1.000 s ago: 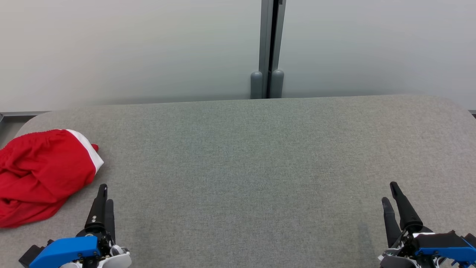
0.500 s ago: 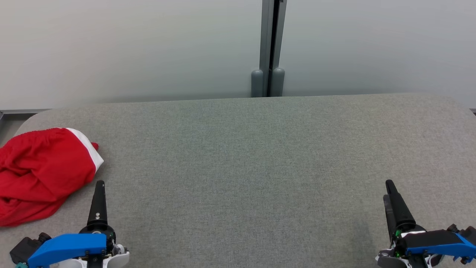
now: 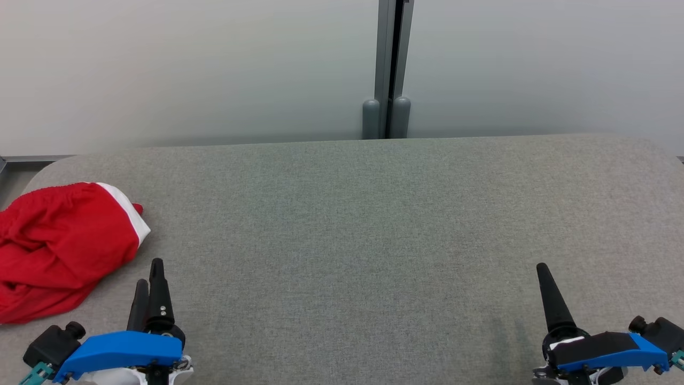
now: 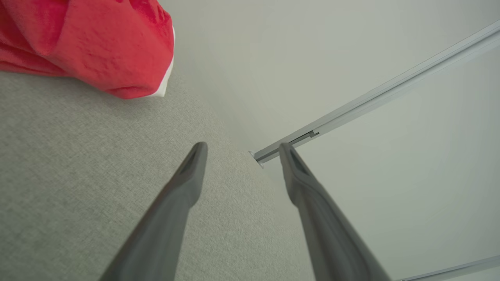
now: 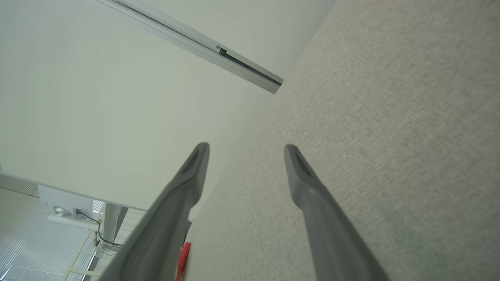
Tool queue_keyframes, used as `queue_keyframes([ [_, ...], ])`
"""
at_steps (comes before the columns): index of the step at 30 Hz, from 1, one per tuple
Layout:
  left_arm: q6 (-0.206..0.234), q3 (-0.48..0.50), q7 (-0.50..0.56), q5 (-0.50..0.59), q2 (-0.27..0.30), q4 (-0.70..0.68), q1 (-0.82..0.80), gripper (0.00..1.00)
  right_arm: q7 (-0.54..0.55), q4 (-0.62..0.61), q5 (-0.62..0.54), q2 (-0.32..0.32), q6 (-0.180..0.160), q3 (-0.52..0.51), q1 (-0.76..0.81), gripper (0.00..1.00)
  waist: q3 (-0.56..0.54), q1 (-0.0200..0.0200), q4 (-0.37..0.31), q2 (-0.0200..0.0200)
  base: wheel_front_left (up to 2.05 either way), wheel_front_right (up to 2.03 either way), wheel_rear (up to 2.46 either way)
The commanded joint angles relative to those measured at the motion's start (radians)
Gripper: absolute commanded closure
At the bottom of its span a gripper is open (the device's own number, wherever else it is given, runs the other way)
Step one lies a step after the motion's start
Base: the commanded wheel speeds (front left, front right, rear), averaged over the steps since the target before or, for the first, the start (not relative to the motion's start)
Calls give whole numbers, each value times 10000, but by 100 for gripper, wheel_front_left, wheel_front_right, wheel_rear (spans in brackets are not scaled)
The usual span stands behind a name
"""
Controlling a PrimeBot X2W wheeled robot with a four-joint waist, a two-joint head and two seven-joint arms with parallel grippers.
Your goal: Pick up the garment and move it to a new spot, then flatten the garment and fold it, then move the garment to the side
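The red garment (image 3: pixel 64 246) is bunched in loose folds at the far left end of the bench (image 3: pixel 374 224), and that is where I see the trouble. It sits right by the bench's rounded edge and runs out of the head view, so a sideways nudge could push it over the side. A shallow pinch would likely catch only one top layer, and the rest would trail and drag. A deep one might bite into the bench's grey cover as well.

The left end effector (image 3: pixel 149 272) hovers just beside the garment, to its right and a little nearer the robot. Its fingers are spread wide and hold nothing, and they point past the cloth's white-trimmed corner, not at it. The right end effector (image 5: pixel 246 147) is also spread and empty, and is well apart from the garment at the bench's other end.
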Motion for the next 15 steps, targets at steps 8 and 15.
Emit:
queue_keyframes([
  [8, 140, -340, -362, 1793, 96, 3, -81, 0, -365, 47, -1496, -83, 26, 253, -141, 0, 33, 0, 20, 0, 0, 0, 0],
  [15, 192, -453, -589, 2778, 102, 156, -62, 0, -593, 134, -2332, -92, 29, 396, -135, 0, 27, 0, 25, 0, 0, 0, 0],
])
